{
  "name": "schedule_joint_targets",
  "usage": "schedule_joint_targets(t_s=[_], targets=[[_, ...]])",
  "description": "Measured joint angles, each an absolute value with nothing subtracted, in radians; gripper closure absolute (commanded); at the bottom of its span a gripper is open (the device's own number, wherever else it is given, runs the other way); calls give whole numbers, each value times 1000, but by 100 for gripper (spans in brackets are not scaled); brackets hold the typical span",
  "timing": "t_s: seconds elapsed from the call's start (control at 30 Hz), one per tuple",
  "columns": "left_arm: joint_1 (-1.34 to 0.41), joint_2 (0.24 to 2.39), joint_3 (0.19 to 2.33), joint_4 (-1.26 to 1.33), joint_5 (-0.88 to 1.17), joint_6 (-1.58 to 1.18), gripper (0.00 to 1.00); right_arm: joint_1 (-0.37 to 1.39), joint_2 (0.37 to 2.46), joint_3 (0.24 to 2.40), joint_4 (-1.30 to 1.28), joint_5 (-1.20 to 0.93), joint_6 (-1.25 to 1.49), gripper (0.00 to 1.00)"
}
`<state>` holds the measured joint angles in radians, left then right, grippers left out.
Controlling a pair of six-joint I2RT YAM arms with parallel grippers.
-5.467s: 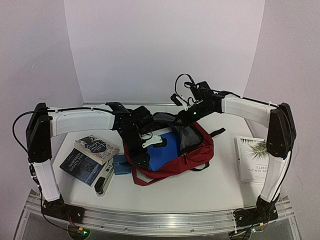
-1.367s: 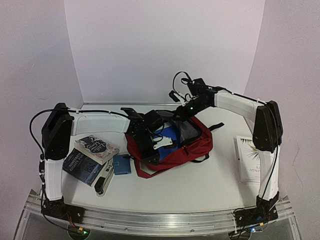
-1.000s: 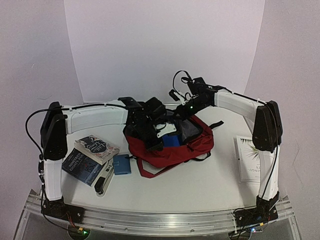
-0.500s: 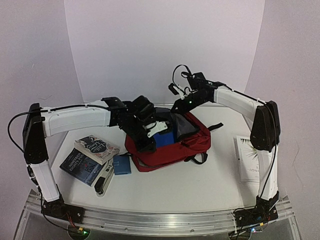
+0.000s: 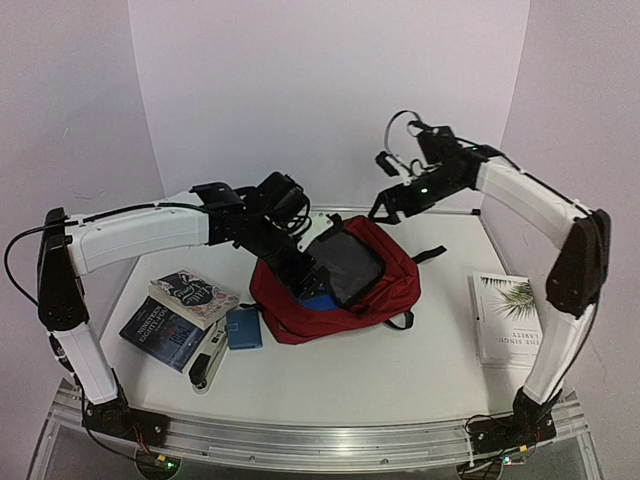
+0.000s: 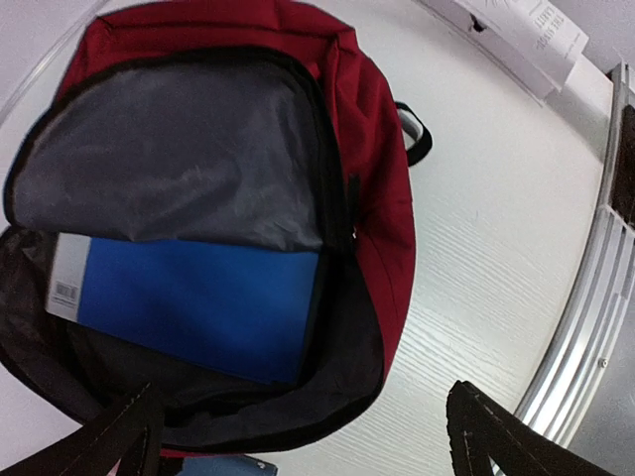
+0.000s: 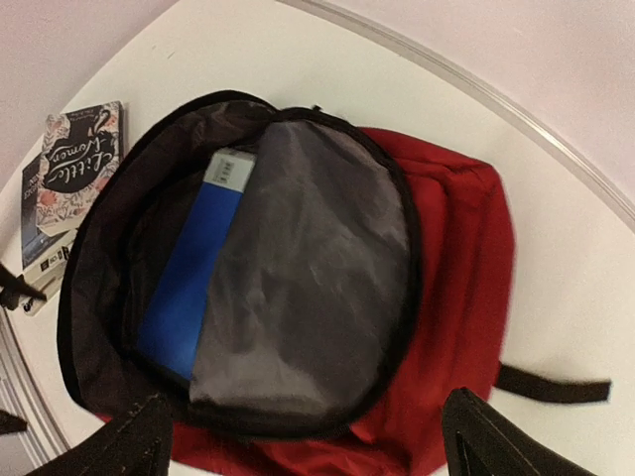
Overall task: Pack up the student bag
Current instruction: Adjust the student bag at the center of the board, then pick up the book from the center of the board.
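Observation:
The student bag (image 5: 385, 283), dark red with grey lining, lies open on the white table. A blue book (image 6: 189, 302) sits inside its main pocket, also visible as a blue book (image 7: 189, 288) from the right wrist and as a sliver of blue book (image 5: 318, 299) from above. My left gripper (image 5: 303, 272) hovers over the bag's left rim, jaws wide and empty; in its own view the left gripper (image 6: 308, 446) has the bag's mouth between its fingertips. My right gripper (image 5: 385, 207) hangs open above the bag's far edge. In the right wrist view the right gripper (image 7: 313, 441) holds nothing.
Two books (image 5: 193, 297) are stacked at the left, with a small blue case (image 5: 243, 328) and a third, white-spined book (image 5: 207, 365) beside them. A white book (image 5: 505, 317) lies at the right. A black strap (image 7: 551, 387) trails from the bag. The metal rail (image 6: 595, 327) marks the near edge.
Both grippers opened wide, the left from half open and the right from shut. The right arm lifted up and to the right; the left rose. The bag's flap settled.

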<state>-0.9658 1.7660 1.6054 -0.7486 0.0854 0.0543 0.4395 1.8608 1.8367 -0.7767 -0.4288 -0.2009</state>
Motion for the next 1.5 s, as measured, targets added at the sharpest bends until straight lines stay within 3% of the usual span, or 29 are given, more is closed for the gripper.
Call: schedule_joint_targets(t_s=[0.2,0.53,0.6,0.83,1.0,1.1,1.5], targets=[[-966,1767,1679,-725,40,-45,0,159,1633,1631,-959,-359,-287,2],[-966,1794,1682,-690,41,-83,0,-93,1612,1405,-1087,-98,-332,4],[-966,1802,1682,-688,41,-81,0,-129,1608,1364,-1078,-60,-333,12],[-966,1806,1682,-688,50,-70,0,-221,1568,1220,-1010,87,-363,65],[-966,1806,1682,-688,52,-46,0,-256,1511,1110,-881,216,-445,94],[-966,1806,1682,-688,52,-31,0,-277,1501,1053,-824,270,-489,100],[-966,1806,1683,-688,59,-23,0,-335,1595,1007,-641,350,-601,100]])
